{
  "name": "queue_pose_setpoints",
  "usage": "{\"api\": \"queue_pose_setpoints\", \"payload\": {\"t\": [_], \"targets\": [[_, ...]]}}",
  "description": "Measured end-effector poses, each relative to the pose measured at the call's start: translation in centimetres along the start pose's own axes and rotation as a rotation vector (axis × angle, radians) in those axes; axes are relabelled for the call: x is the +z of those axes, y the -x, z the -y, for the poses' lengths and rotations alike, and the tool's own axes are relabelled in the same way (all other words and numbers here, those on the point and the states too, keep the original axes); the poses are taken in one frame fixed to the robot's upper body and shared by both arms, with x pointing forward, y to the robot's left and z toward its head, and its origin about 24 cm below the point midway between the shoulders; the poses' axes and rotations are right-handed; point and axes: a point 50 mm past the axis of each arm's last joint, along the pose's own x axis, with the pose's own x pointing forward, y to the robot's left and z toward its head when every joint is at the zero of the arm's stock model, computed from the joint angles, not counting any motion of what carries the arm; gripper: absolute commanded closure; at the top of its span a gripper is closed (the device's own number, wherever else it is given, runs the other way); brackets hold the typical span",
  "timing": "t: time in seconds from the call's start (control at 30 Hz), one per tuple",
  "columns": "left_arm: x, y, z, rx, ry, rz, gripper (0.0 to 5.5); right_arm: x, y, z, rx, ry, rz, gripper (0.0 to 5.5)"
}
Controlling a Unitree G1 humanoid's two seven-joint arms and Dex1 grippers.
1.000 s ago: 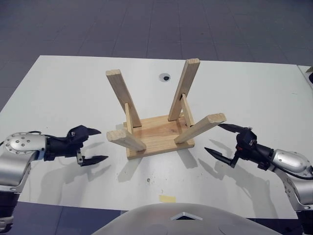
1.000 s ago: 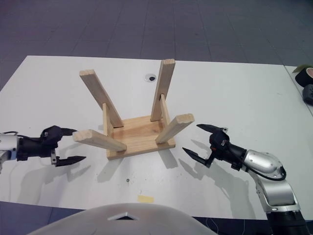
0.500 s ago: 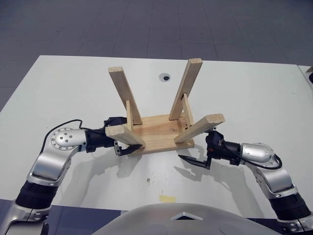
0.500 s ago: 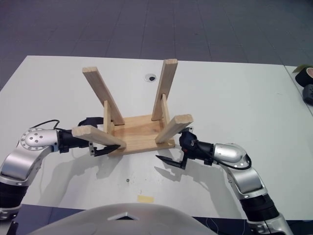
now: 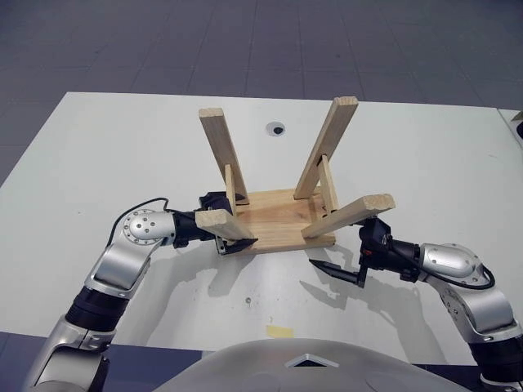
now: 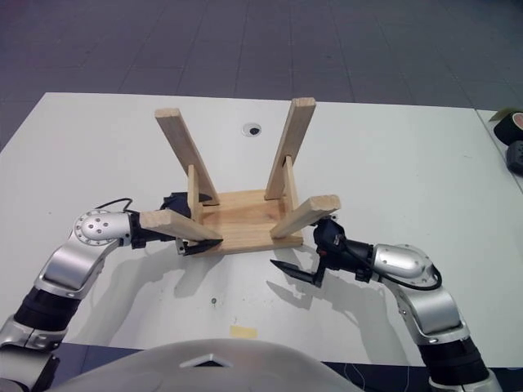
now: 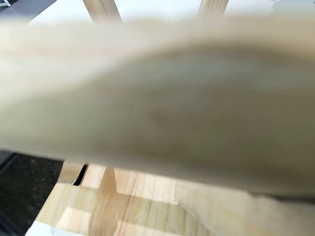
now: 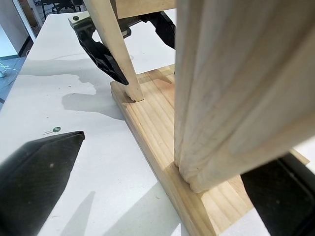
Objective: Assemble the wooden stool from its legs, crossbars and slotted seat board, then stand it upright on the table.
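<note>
The wooden stool lies upside down on the white table (image 5: 106,139), its seat board (image 5: 274,216) flat and its legs splayed upward. Thin crossbars (image 5: 231,184) join the legs on each side. My left gripper (image 5: 231,224) is open and straddles the near-left leg (image 5: 214,222), one finger above it and one finger (image 5: 239,244) below. My right gripper (image 5: 325,243) is open around the near-right leg (image 5: 351,215). In the right wrist view that leg (image 8: 236,88) stands between my two black fingers (image 8: 39,182) with a gap on each side, and the left gripper (image 8: 123,44) shows beyond.
A cable hole (image 5: 278,128) sits in the table behind the stool. A strip of yellow tape (image 5: 279,331) marks the near edge. Dark objects (image 6: 513,139) lie beyond the table's right edge. Bare tabletop spreads to the left and right of the stool.
Both grippers came in from the sides and now straddle the near legs. Over the last half second the stool slid to the right on the table, and both arms moved with it.
</note>
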Motion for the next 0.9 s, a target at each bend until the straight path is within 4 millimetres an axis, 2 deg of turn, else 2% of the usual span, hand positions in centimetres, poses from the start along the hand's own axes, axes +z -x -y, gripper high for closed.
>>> {"api": "queue_pose_setpoints", "payload": {"t": [0.13,0.27,0.33,0.4,0.5,0.6,0.73,0.8,0.9], "targets": [[-0.4,0.6,-0.5,0.027,0.015,-0.006,0.11,0.1,-0.1,0.1,-0.026,-0.005,0.015,0.10],[-1.0,2.8,-2.1,0.105,0.055,-0.045,0.11,0.7,0.0,0.1,-0.027,-0.021,0.038,0.10],[-0.6,3.4,-2.3,0.094,0.134,-0.006,0.11,0.5,0.0,0.4,-0.045,-0.015,0.027,0.10],[0.2,3.4,-1.9,0.045,0.192,0.043,0.11,0.6,-0.3,0.6,-0.060,-0.014,0.034,0.10],[2.8,3.0,-0.6,-0.133,0.250,0.155,0.11,0.8,-1.0,0.7,-0.065,-0.013,0.063,0.10],[3.9,3.1,-0.9,-0.159,0.225,0.161,0.11,0.7,-1.1,0.7,-0.072,-0.022,0.064,0.10],[2.7,3.9,-2.7,-0.008,0.162,0.062,0.11,0.5,-1.1,0.7,-0.082,-0.025,0.065,0.10],[2.3,4.1,-2.1,-0.003,0.107,0.023,0.11,0.4,-1.0,0.9,-0.096,-0.016,0.055,0.10],[1.7,3.6,-0.2,-0.047,0.124,0.015,0.11,0.6,-1.2,0.8,-0.074,-0.040,0.071,0.10]]}}
